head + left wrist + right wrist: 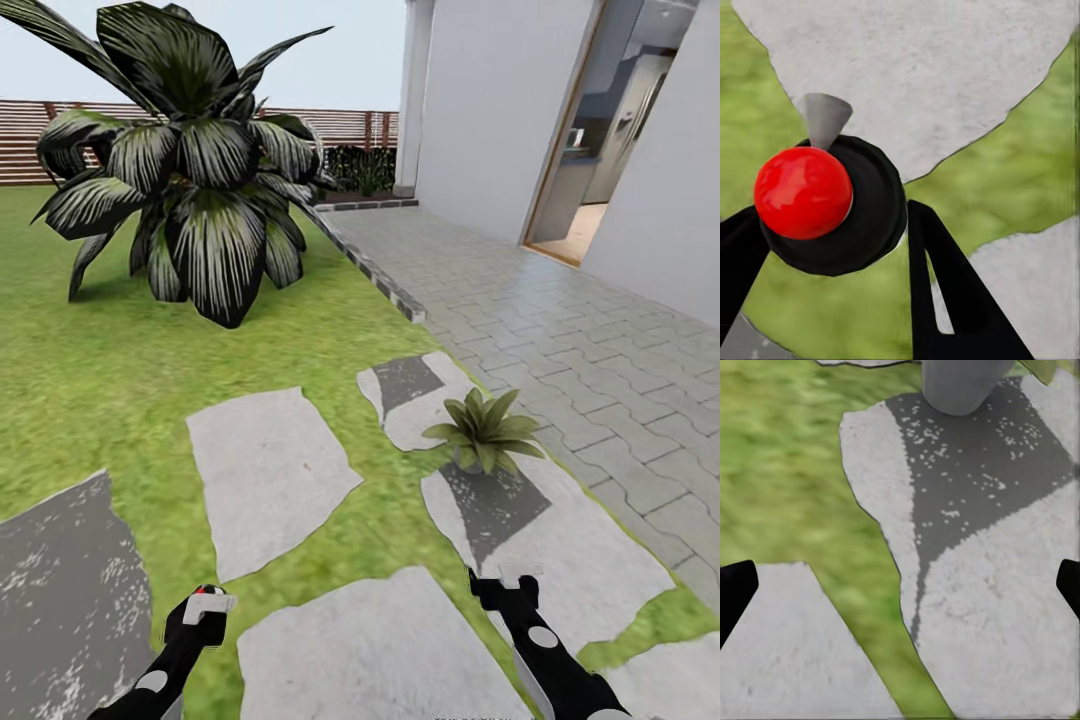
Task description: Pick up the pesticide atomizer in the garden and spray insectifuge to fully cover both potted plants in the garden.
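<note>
Two grippers: my left (203, 612) is clamped round the atomizer (832, 202), which looks light, stiff and slick, best squeezed mid-body, my right (503, 590) hangs spread, and one plant (483, 430) sits just ahead on a stone (560, 560).

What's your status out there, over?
Left gripper shut on pesticide atomizer. Right gripper open, aimed at stepping stone. Potted plant ahead right, on stone. Path clear.
</note>
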Robot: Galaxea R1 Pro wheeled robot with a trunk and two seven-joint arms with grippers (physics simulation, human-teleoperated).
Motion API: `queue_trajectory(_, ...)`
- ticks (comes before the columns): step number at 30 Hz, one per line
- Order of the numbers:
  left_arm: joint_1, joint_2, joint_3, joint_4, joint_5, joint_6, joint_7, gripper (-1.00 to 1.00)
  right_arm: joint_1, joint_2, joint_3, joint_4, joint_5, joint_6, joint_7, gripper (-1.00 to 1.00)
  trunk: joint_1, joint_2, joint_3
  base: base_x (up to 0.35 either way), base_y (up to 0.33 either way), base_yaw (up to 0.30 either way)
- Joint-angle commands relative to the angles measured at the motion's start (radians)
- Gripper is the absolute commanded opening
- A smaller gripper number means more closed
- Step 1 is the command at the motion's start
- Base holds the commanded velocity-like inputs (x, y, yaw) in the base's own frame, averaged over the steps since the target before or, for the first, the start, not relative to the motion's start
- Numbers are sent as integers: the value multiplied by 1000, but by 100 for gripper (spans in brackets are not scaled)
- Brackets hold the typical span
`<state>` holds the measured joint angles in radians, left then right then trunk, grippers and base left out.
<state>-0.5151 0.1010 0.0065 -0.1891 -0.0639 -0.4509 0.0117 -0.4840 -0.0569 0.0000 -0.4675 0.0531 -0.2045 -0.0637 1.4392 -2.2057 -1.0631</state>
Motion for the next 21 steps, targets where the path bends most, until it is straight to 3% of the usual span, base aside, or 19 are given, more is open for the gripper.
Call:
queue_trajectory(1,0,0,1,0,-7,-3,1,-100,-1,0,0,1,6,-3,-4,100,0,0,0,0,0,-264)
queue_trajectory(21,0,0,1,0,-7,-3,1,-100,-1,0,0,1,6,-3,-4,100,0,0,20,0,0,-263)
